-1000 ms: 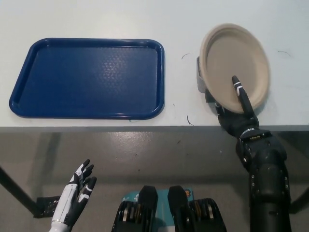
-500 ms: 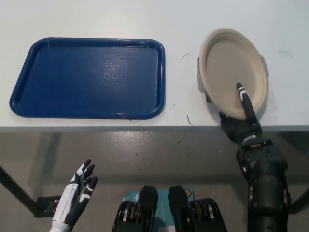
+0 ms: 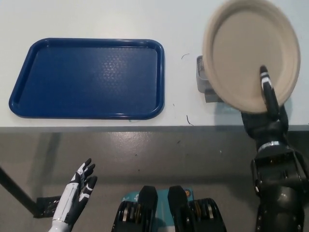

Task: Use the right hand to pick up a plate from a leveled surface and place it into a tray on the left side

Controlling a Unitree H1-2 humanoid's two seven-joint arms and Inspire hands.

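The right robot hand (image 3: 266, 116) is black and it is grasping the plate (image 3: 251, 54) at the plate's near rim. One finger (image 3: 267, 92) lies across the inside of the plate, and the rest of the hand is under the rim, just past the near edge of the table (image 3: 96, 19). The plate is beige and round, and it sits over the right part of the table, reaching to the far edge of the view. It looks lifted and a little tilted, but I cannot tell for sure if some part of it touches the table. Under its left side a small grey object (image 3: 203, 77) shows on the table, partly hidden by the plate.

The blue tray (image 3: 87, 108) lies flat on the left part of the table, close to the near edge, and nothing is in it. The tray and the plate are well apart, with bare white table between them.

The white left robot hand (image 3: 77, 195) rests low, in front of the table's near edge, below the tray. It holds nothing and its fingers are spread apart.
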